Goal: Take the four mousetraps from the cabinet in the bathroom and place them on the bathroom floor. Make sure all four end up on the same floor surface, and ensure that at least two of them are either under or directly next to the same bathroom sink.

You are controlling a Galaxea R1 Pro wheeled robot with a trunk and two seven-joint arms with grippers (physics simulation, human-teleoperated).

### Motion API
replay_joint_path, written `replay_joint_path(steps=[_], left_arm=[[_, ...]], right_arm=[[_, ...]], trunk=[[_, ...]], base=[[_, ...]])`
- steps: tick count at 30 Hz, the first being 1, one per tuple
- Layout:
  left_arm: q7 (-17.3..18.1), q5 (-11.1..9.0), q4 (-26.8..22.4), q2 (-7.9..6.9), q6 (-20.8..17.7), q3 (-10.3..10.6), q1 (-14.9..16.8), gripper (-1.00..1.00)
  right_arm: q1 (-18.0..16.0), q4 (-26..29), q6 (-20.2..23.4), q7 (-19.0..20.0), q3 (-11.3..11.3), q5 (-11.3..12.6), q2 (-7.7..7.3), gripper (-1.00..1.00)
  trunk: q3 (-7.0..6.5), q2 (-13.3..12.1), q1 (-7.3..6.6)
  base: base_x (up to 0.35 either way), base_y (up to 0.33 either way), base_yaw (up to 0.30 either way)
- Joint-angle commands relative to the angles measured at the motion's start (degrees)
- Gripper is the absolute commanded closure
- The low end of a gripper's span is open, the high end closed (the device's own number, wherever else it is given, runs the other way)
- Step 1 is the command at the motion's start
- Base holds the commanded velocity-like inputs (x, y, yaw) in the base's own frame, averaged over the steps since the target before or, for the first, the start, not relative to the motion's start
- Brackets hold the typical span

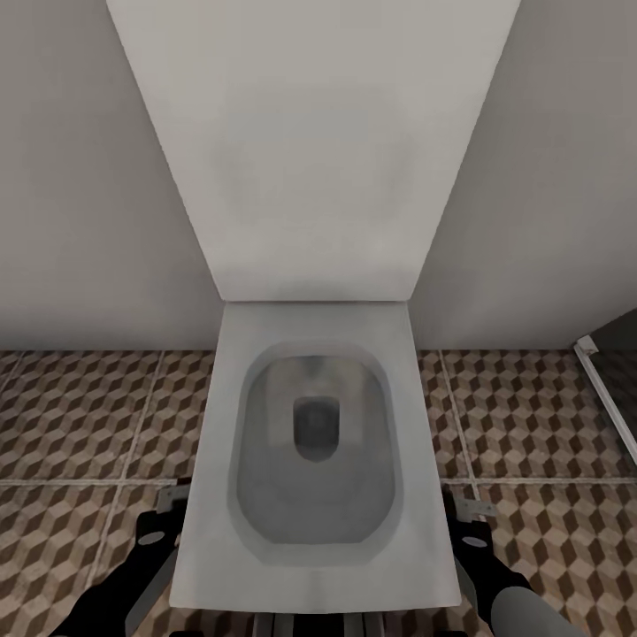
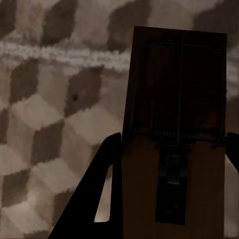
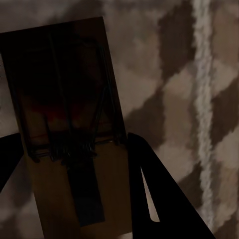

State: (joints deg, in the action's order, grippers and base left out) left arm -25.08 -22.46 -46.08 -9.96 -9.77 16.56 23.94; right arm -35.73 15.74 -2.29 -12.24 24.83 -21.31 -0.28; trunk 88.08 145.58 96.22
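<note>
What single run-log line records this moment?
facing: toilet | left pincer: holding mousetrap | right pincer: holding second mousetrap | below: cube-pattern floor

Left wrist view. A mousetrap [image 2: 174, 129], a flat brown rectangular board with thin wire parts across its darker upper half and a small red mark near one edge, sits between the two dark fingers [image 2: 92, 204] of the left tool [image 2: 172, 199], which press against its long sides. Behind it lies the bathroom floor [image 2: 50, 99], tiled in a brown, beige and grey cube pattern, crossed by one pale grout line [image 2: 59, 52].
</note>
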Motion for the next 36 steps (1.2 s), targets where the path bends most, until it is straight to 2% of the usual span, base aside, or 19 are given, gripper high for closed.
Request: replay_joint_path(steps=[1,13,22,36], left_arm=[[-0.6,-0.2,0.3,-0.07,0.1,0.4,0.0,1.00],[-0.6,0.0,2.7,0.02,1.7,0.6,0.0,1.00],[-0.5,0.0,2.7,-0.06,1.7,0.6,0.0,1.00],[-0.7,0.0,2.7,0.02,1.9,0.6,0.0,1.00]], right_arm=[[0.0,-0.1,-0.5,0.0,0.4,-0.2,0.02,1.00],[0.0,-0.2,-2.8,0.2,0.4,-0.1,0.02,1.00],[0.0,-0.3,-2.9,0.2,0.4,0.0,-0.34,1.00],[0.0,-0.3,-2.9,0.3,0.4,0.0,-0.42,1.00]], trunk=[[0.03,0.0,-0.01],[0.03,0.0,-0.01],[2.03,0.1,0.22],[2.03,0.1,0.22]], base=[[0.000,0.000,0.000],[0.000,0.000,0.000],[0.000,0.000,0.000],[0.000,0.000,0.000]])
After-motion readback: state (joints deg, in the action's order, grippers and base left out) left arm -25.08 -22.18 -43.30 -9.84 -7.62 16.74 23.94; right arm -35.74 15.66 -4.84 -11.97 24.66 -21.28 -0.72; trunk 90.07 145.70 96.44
